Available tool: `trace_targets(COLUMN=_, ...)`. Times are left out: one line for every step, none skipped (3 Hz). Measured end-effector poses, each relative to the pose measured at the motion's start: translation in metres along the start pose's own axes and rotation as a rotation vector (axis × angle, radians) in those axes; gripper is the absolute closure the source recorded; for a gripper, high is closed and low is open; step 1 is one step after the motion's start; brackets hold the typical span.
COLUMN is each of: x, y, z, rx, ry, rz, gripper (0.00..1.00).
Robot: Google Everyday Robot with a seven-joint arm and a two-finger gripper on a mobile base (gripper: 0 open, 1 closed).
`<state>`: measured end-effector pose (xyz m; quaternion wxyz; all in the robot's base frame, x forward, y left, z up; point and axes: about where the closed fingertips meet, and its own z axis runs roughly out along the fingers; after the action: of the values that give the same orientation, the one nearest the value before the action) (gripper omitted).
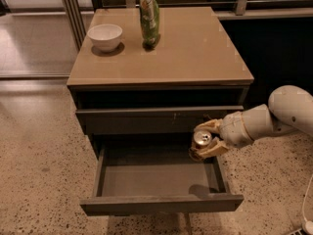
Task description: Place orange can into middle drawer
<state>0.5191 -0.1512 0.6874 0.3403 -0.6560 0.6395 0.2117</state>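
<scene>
Orange can [201, 140]: held upright with its silver top and pull tab facing up. We locate it over the right rear part of the open drawer, just below the closed drawer front above.
Hand [204, 142]: clamped on the orange can, one finger behind it and one in front. It sits at the right side of the cabinet.
Arm [274, 119]: white, reaching in from the right edge of the view.
Middle drawer [151, 177]: pulled out towards us, with a smooth grey inside. We see a small shadow on its floor near the front right corner.
Upper drawer front [156, 120]: closed, with a small pale mark near its middle.
Worktop [195, 53]: tan and flat, carrying two items at its back left.
White bowl [104, 35]: on the worktop's left rear corner.
Green snack bag [149, 16]: upright, just to the right of the bowl and apart from it.
Floor [39, 170]: speckled stone.
</scene>
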Motion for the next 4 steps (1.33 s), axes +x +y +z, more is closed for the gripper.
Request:
trace_targets(x=0.047, y=0.009, z=0.049, rx=-0.031, ry=-0.025, rz=0.043, gripper=1.00)
trace_targets(x=0.047, y=0.009, z=0.049, rx=-0.031, ry=-0.025, rz=0.043, gripper=1.00)
trace_targets(x=0.069, y=0.014, z=0.062, rx=-0.053, ry=0.007, rz=0.032, gripper=1.00)
trace_targets(x=0.108, y=0.014, z=0.090, rx=-0.048, ry=0.020, rz=0.027, gripper=1.00)
